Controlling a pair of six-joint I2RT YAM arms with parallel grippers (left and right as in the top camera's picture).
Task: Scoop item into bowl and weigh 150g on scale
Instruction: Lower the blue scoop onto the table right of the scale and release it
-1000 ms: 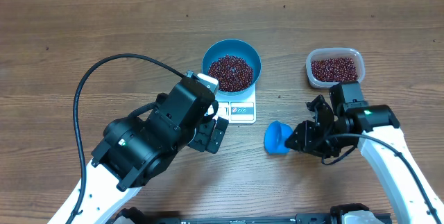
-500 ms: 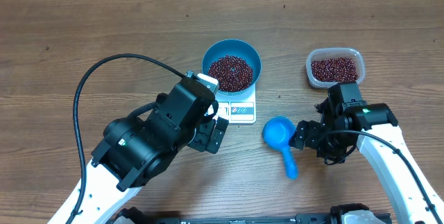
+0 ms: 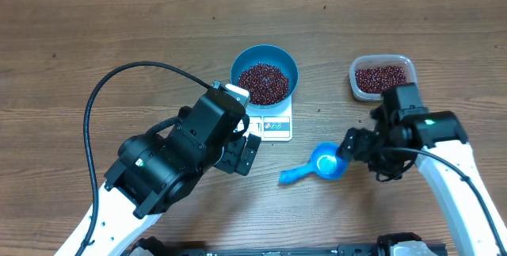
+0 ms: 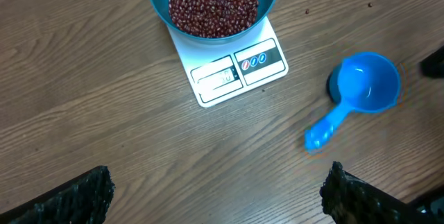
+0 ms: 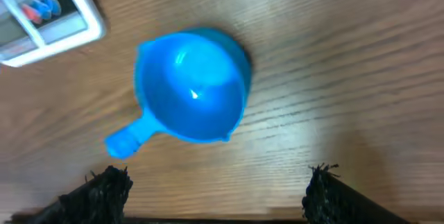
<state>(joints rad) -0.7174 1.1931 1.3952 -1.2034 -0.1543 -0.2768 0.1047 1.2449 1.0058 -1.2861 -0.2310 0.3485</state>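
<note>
The bright-blue bowl (image 3: 234, 70) (image 4: 159, 12) stands on the white scale (image 3: 271, 123) (image 4: 236, 71), holding a heap of dark red-brown beans (image 3: 264, 83) (image 4: 211, 2). A small blue scoop (image 3: 325, 162) (image 4: 364, 85) (image 5: 191, 85) lies empty on the table right of the scale, its handle pointing left. Just right of the scoop my right gripper (image 3: 354, 149) (image 5: 218, 179) is open, with bare wood between its fingers. My left gripper (image 3: 244, 154) (image 4: 216, 182) is open wide in front of the scale, holding nothing.
A clear plastic tub (image 3: 383, 64) with more beans stands at the back right, behind the right arm. A black cable (image 3: 103, 97) loops over the table at the left. A few stray beans lie on the wood around the tub.
The right gripper opened and let go of the scoop. The scoop dropped onto the table and swung round until its handle pointed left. The left arm stayed still.
</note>
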